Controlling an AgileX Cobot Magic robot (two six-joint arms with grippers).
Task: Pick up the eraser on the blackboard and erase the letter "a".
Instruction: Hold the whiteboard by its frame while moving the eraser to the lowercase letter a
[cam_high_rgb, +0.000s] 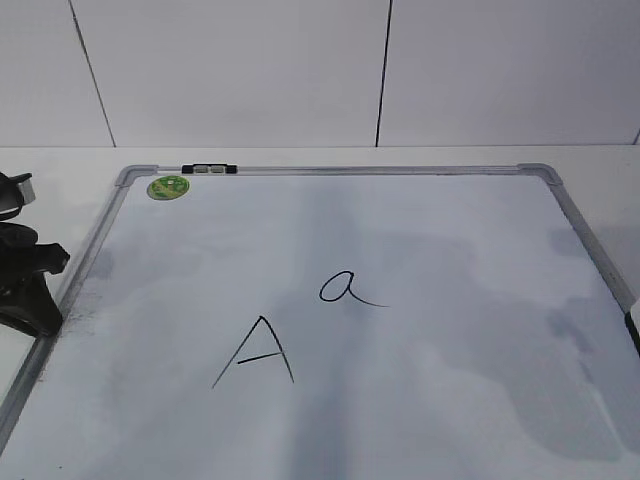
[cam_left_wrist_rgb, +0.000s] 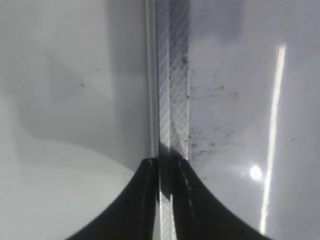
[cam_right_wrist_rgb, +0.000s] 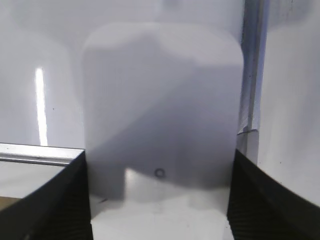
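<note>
The eraser (cam_right_wrist_rgb: 162, 107) is visible mainly in the right wrist view, where it fills the space between the two dark fingers of the right pincer (cam_right_wrist_rgb: 159, 200); the fingers stand apart, one at each long side of the block, and the picture does not show whether they press on it or merely bracket it. The eraser lies near a corner of the board (cam_high_rgb: 400, 250), where two runs of the grey frame (cam_right_wrist_rgb: 252, 75) show beside and behind it; in the exterior view this corner falls outside the picture at the lower right. The letter "a" (cam_high_rgb: 345, 287) sits near the middle of the board, just above and right of the capital "A" (cam_high_rgb: 258, 352), well apart from the eraser. A green magnet (cam_high_rgb: 168, 186) and a clip (cam_high_rgb: 209, 169) mark the far edge. The left pincer (cam_left_wrist_rgb: 167, 195) rests at the left frame rail with its fingers nearly together and nothing between them. As a judgement, the eraser is a light, rigid plastic shell with smooth, somewhat slippery sides; the hold should fall across the two long sides at mid-length, low enough that the fingers do not slide off the rounded top, and level so that the underside meets the board flat. Moderate squeeze suffices. A tilted grip would wipe with one edge only, and a wide stroke risks touching the "A".
</note>
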